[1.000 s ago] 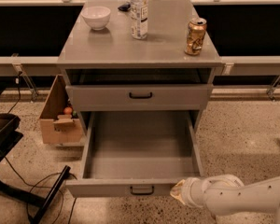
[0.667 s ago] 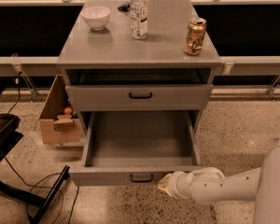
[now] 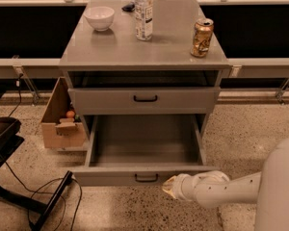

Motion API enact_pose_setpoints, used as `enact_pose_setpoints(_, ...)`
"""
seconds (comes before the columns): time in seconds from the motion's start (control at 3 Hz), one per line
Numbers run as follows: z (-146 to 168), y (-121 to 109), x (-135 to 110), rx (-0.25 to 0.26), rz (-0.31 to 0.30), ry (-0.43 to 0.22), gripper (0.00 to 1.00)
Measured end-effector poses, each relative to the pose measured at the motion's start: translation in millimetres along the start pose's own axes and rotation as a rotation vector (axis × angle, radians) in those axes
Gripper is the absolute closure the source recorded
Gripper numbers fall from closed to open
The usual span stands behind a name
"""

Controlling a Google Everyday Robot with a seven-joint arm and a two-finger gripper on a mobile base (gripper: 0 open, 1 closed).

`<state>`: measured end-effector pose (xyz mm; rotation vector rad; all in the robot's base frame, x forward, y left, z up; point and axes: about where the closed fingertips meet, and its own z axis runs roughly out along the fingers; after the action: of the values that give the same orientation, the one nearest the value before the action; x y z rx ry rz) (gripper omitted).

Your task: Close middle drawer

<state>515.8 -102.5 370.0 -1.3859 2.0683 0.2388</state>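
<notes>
Gripper: the gripper (image 3: 169, 187) hangs low at the end of the white arm (image 3: 219, 192), which reaches in from the right; whether it is wide or narrow I cannot tell, and it holds nothing that shows.
Drawer from gripper: the middle drawer (image 3: 106, 177) is pulled far out, with its front panel just beyond and to the left of the gripper. Whether the two touch I cannot tell.
Handle: the small black handle (image 3: 146, 178) sits at mid-panel, just left of the gripper.
Axis: the panel runs left to right and the tray runs back into the cabinet, so the closing push should go straight away from the camera.
Off-centre risk: the gripper is right of the handle, so a push there might skew the drawer.
Drawer contents: the grey tray (image 3: 144, 143) shows nothing in it.
Above: the taller upper drawer (image 3: 188, 100) is shut.
Cardboard box (image 3: 52, 136): on the floor left of the cabinet, open, with a small orange thing (image 3: 70, 114) inside.
Cabinet top (image 3: 173, 49): carries a white bowl (image 3: 99, 17) whose contents are hidden, a clear bottle (image 3: 143, 14) and a can (image 3: 202, 37).
</notes>
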Motion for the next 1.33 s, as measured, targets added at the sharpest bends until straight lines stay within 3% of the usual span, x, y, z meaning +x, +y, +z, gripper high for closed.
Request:
enact_pose_setpoints(0.33,17,-35,-1,0.049,-0.016,-0.023,1.0)
enact_pose_setpoints(0.67,17,-34,-1,0.05,-0.016,-0.023,1.0)
enact_pose_setpoints(1.0,34,-77,-14,0.09,-0.035,-0.018,1.0)
enact_pose_setpoints(1.33,34,-75,-14,0.09,-0.035,-0.018,1.0)
